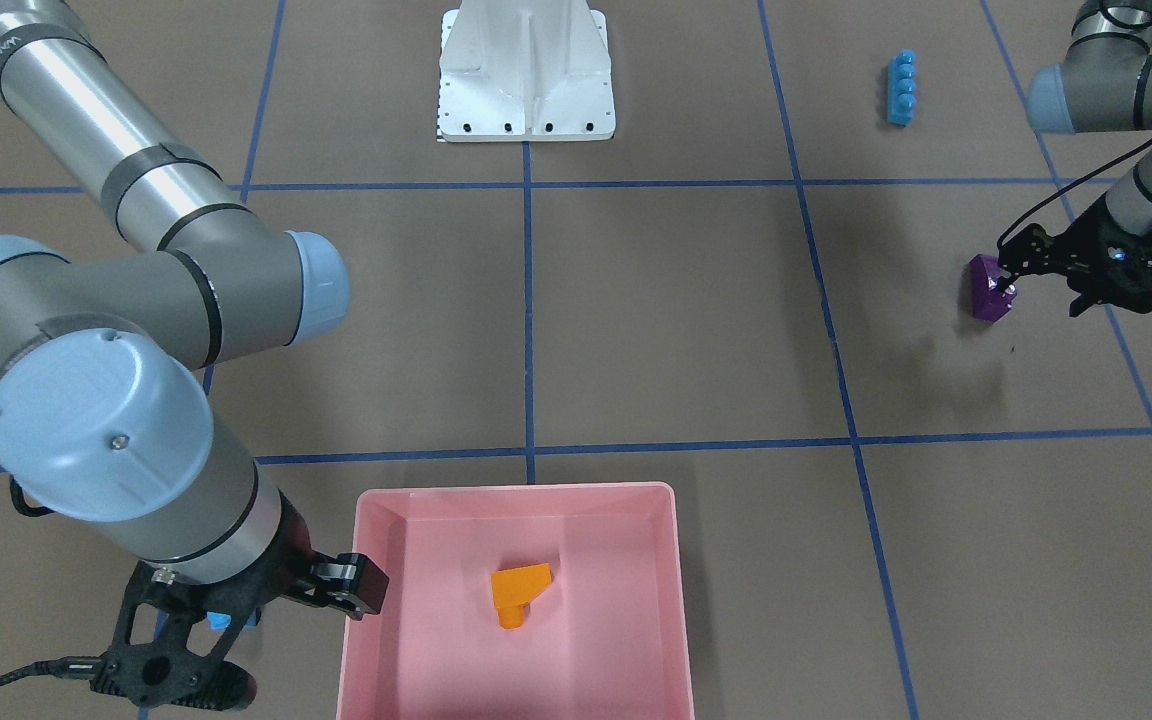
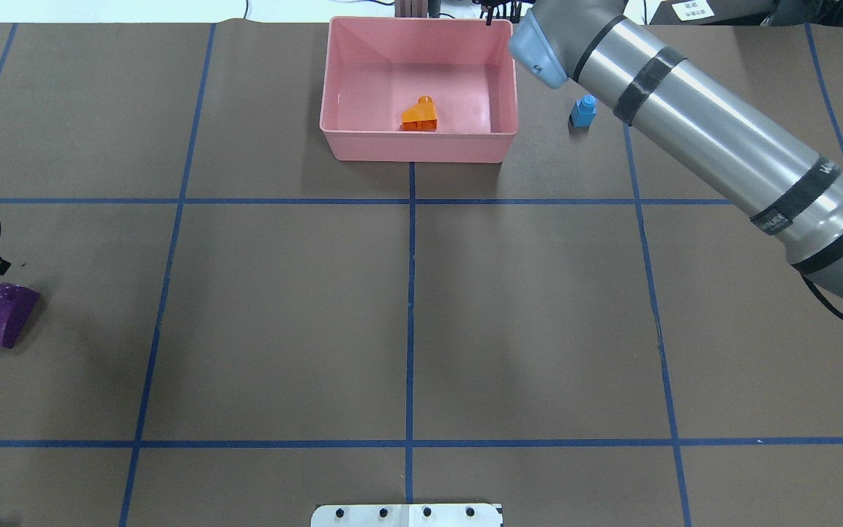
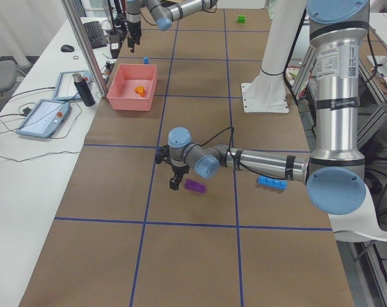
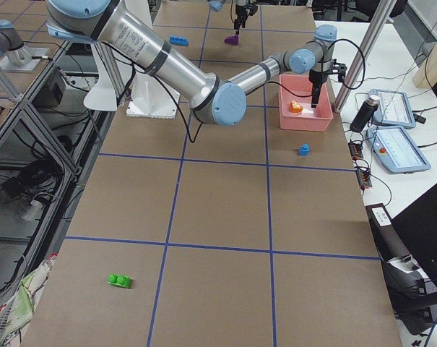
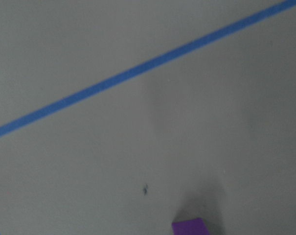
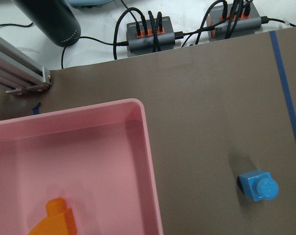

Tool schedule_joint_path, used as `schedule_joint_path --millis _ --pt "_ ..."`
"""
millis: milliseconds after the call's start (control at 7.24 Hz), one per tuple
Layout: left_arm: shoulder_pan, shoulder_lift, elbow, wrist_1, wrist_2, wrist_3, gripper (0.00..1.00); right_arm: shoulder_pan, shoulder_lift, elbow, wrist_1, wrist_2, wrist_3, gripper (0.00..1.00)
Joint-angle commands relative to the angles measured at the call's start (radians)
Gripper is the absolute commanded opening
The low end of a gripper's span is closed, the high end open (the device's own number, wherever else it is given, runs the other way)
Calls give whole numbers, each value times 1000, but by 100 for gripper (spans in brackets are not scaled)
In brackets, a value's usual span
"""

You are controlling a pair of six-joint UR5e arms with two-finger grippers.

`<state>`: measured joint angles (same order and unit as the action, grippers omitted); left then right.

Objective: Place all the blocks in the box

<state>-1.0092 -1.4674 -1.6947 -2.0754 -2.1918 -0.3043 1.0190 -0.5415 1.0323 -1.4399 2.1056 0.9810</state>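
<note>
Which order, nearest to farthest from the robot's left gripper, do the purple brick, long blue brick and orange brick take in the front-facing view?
Measured from the left gripper:
1. purple brick, close by its fingers at the view's right.
2. long blue brick, further up the view, toward the robot's base.
3. orange brick, far across the table, inside the pink box.

From the front the small blue brick [image 1: 219, 620] is mostly hidden; the left wrist view crops the purple brick [image 5: 189, 227].
</note>
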Motion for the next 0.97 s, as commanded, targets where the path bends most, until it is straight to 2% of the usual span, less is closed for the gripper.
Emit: schedule_joint_path --millis 0,138,276,415,829 --pt "67 18 6 -20 17 -16 96 9 -34 29 -2 7 -16 99" --pt "73 18 7 -19 38 -15 46 9 -38 29 0 5 -16 99" --pt "73 18 9 -19 52 -13 3 7 -40 29 0 5 -15 99" --pt "75 18 9 -19 53 -15 0 0 -47 29 7 1 -15 99" --pt "73 -22 -2 -19 49 -16 0 3 -51 31 12 -3 -16 99"
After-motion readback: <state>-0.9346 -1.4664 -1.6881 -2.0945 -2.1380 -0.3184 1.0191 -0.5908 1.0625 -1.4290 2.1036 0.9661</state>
